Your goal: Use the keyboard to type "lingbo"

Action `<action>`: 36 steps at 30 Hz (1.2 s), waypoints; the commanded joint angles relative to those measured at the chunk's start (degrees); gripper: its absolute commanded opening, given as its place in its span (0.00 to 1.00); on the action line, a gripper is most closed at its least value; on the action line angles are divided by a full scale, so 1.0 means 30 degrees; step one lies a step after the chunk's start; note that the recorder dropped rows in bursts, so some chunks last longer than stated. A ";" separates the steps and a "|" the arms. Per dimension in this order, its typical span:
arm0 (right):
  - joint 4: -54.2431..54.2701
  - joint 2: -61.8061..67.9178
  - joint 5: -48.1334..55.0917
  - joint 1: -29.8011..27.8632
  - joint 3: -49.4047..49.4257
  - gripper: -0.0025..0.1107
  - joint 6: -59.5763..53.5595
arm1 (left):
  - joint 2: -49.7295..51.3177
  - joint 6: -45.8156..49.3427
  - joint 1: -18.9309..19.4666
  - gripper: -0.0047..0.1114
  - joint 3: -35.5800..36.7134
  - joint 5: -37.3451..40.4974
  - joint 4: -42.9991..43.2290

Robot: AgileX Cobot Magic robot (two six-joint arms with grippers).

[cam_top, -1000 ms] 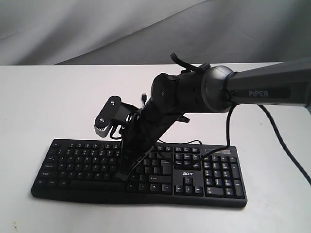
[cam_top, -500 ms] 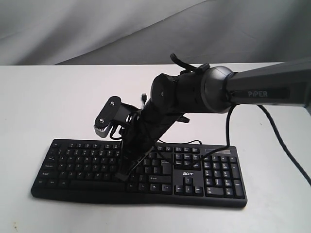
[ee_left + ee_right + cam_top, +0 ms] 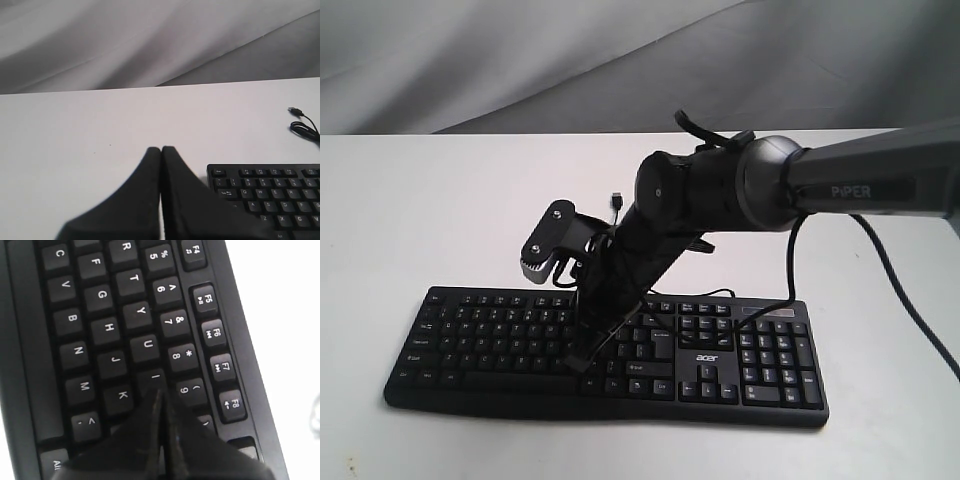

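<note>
Keyboard (image 3: 480, 335) sits near-centre on table (image 3: 400, 200). Right gripper (image 3: 160, 396) is pinched closed and empty, tip at I key (image 3: 155, 377), so likely second letter. Next: lift, shift near-left to N key (image 3: 76, 355). Left gripper (image 3: 161, 151) closed, idle.

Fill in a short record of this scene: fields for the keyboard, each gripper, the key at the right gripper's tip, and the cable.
Keyboard: black, full-size, flat on the white table
Right gripper: shut, fingers together, reaching down onto the letter keys
Tip position: at the I key; contact cannot be told
Left gripper: shut, off the keyboard, raised well away from it
Cable: thin, black, plug loose on the table
</note>
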 commanded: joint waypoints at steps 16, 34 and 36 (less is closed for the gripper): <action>0.0008 -0.0045 0.0343 -0.0086 0.0094 0.02 -0.0243 | -0.0071 -0.0040 0.0019 0.04 0.0093 -0.0135 -0.0072; 0.0039 0.0333 0.0283 -0.0086 0.0094 0.02 -0.0401 | -0.0071 -0.0040 0.0019 0.04 0.0093 -0.0135 -0.0072; 0.0039 -0.0153 0.0407 -0.0086 0.0094 0.02 -0.0401 | -0.0071 -0.0040 0.0019 0.04 0.0093 -0.0135 -0.0072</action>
